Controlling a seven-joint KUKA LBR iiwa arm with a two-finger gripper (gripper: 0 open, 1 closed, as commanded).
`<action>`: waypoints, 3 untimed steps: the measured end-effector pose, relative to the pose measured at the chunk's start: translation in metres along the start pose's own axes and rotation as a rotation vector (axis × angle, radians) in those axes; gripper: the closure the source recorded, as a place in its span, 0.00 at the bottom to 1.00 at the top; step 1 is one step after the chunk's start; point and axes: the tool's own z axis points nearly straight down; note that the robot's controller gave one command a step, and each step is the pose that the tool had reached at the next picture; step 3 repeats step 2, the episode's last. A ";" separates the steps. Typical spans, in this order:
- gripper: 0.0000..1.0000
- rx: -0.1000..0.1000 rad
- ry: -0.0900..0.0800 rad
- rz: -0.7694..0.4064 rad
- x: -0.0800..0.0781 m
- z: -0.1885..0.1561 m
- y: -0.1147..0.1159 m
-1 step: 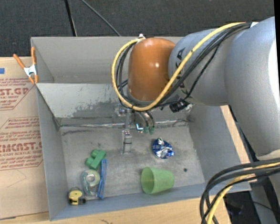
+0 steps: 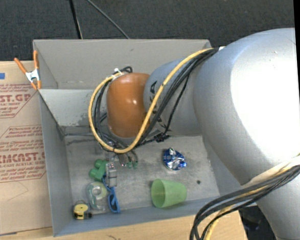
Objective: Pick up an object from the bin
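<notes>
Hanging below the orange cover (image 2: 126, 106), the gripper (image 2: 112, 171) is up and to the left of the green cup (image 2: 168, 192), which lies on its side. Whether the gripper is apart or together, I cannot tell. A small green piece (image 2: 97, 170) lies just beside it, further left of the cup. A blue crumpled wrapper (image 2: 173, 160) lies just above the cup, and a small yellow thing (image 2: 82, 211) well to its left.

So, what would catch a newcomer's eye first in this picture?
Most likely the big silver arm entering from the right, its orange cover over the middle of the bin. Next, the pale green cup lying on its side by the near wall, and the crumpled blue-and-silver wrapper just beyond it.
</notes>
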 end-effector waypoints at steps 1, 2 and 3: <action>1.00 -0.001 -0.011 0.006 -0.005 -0.007 -0.003; 1.00 0.004 -0.013 -0.568 0.028 -0.186 -0.004; 1.00 0.004 -0.013 -0.568 0.028 -0.186 -0.004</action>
